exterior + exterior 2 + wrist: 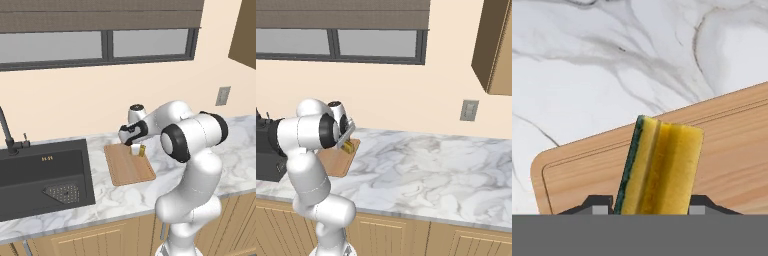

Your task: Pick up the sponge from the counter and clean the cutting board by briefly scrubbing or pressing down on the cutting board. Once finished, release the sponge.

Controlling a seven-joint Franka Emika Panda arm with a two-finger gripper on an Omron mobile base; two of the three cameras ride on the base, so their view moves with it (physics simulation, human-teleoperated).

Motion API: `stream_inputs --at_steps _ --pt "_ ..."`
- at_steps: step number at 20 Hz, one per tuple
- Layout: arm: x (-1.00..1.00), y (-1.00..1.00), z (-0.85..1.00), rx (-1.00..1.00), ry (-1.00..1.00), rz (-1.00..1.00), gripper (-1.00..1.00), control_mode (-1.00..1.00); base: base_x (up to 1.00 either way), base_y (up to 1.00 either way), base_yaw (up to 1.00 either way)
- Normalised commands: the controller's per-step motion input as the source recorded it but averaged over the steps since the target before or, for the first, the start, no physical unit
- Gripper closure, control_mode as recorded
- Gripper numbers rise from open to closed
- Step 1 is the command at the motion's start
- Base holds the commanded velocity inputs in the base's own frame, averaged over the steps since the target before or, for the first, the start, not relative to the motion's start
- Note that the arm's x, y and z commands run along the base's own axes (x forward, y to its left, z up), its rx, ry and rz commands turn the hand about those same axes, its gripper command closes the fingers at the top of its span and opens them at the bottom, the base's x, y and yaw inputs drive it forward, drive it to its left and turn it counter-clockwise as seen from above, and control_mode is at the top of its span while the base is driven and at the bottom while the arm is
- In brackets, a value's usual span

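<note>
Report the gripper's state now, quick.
Gripper: closed on the sponge, held over the cutting board.

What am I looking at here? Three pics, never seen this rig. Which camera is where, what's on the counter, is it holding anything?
It is a rendered kitchen with a white robot arm on a drivable base. Two pictures come from cameras on that base, behind the arm to its left and right. The third comes from a camera on the hand, looking along the gripper.

On the marbled counter lies a wooden cutting board, with a black sink to its left. The gripper holds a sponge, yellow with a dark green face, standing on edge between the two dark finger tips. In the hand view it sits over the board near one corner; whether it touches the wood I cannot tell.
</note>
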Motion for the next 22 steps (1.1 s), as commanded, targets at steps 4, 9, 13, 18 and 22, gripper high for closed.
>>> stream_inputs --at_steps 4,9,13,18,22 --pt "0.44 0.00 0.00 0.00 0.00 0.00 1.00 -1.00 0.00 0.00 0.00" --pt "0.48 0.00 0.00 0.00 0.00 0.00 1.00 -1.00 0.00 0.00 0.00" --pt "0.39 0.00 0.00 0.00 -0.01 0.00 1.00 -1.00 0.00 0.00 0.00" --pt "0.10 0.03 0.00 0.00 -0.04 0.00 1.00 -1.00 0.00 0.00 0.00" --pt "-0.23 0.15 0.00 0.00 -0.07 0.00 1.00 -1.00 0.00 0.00 0.00"
